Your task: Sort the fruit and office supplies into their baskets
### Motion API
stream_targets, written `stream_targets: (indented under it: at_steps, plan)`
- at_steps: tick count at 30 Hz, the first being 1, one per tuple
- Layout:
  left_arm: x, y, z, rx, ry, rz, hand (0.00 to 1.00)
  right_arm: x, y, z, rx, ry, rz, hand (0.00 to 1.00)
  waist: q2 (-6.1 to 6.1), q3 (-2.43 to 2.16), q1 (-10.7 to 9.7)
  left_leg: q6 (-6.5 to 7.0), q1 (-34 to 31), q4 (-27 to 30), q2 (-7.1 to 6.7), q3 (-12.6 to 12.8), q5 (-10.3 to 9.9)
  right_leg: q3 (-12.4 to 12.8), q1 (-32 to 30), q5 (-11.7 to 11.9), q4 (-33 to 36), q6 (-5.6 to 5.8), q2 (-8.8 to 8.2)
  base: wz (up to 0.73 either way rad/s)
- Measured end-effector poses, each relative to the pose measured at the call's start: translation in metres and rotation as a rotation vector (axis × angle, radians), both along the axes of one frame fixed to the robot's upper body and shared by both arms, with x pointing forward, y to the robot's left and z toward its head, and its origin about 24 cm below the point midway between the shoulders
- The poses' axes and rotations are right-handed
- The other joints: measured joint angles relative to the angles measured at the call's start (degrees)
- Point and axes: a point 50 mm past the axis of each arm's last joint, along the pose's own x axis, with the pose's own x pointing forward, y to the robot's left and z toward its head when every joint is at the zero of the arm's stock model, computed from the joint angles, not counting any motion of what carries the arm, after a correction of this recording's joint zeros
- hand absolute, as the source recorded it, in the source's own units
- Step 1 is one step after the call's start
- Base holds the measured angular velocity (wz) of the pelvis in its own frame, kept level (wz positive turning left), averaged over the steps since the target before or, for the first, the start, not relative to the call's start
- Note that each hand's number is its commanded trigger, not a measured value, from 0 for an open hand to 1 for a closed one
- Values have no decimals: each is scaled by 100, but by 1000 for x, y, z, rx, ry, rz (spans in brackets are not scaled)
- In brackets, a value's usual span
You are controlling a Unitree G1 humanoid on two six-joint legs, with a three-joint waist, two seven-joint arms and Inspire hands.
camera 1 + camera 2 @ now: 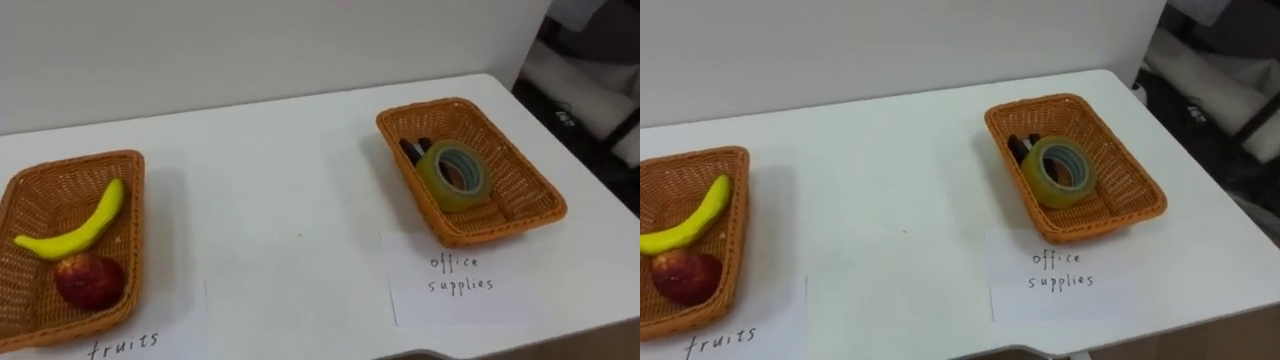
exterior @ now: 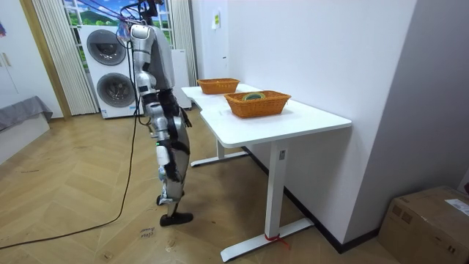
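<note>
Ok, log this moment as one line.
fruit basket: banana, apple | office basket: tape roll, dark marker | table: paper labels | sorting: looks done

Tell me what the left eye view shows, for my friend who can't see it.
On a white table, the left basket holds a banana and a red apple; the right basket holds a tape roll.

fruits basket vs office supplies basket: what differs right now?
Contents: fruits basket holds a banana and a red apple; office supplies basket holds a tape roll with a dark item behind. Position: fruits basket at the table's left, office supplies basket at its right. Shared: rectangular orange wicker, handwritten label in front.
</note>
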Motion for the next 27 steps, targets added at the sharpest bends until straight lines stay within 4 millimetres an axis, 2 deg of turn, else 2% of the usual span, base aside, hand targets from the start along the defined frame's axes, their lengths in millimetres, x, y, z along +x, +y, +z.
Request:
stream_targets:
  at_steps: [1,5,11,17,27]
  plan:
    - [1,-2,-1,-4,5,-16,0,7,4,-1,18,-13,87,0,4,12,7,-3,-5,21,0,-51,-2,-34,37,-3,-19,-4,-4,18]
    - [3,-10,-3,-25,15,-49,0,20,18,-3,43,2,429,0,32,27,269,-9,-48,26,3,-190,-8,-180,82,-2,-84,-12,-16,15]
    - [2,-16,-5,-46,32,-100,0,40,23,-1,25,-6,661,0,18,39,337,-9,-154,82,3,-376,-8,-327,83,-13,-92,-29,-26,15]
    - [4,-19,-5,-55,32,-126,0,43,23,-1,26,-13,703,0,9,45,436,-10,-206,105,3,-418,-8,-379,94,-12,-164,-33,-29,4]
    - [7,-19,-6,-76,40,-156,0,41,24,-1,53,-36,694,0,-37,68,393,-10,-193,106,-38,-556,-6,-566,210,-20,-246,-24,-84,7]
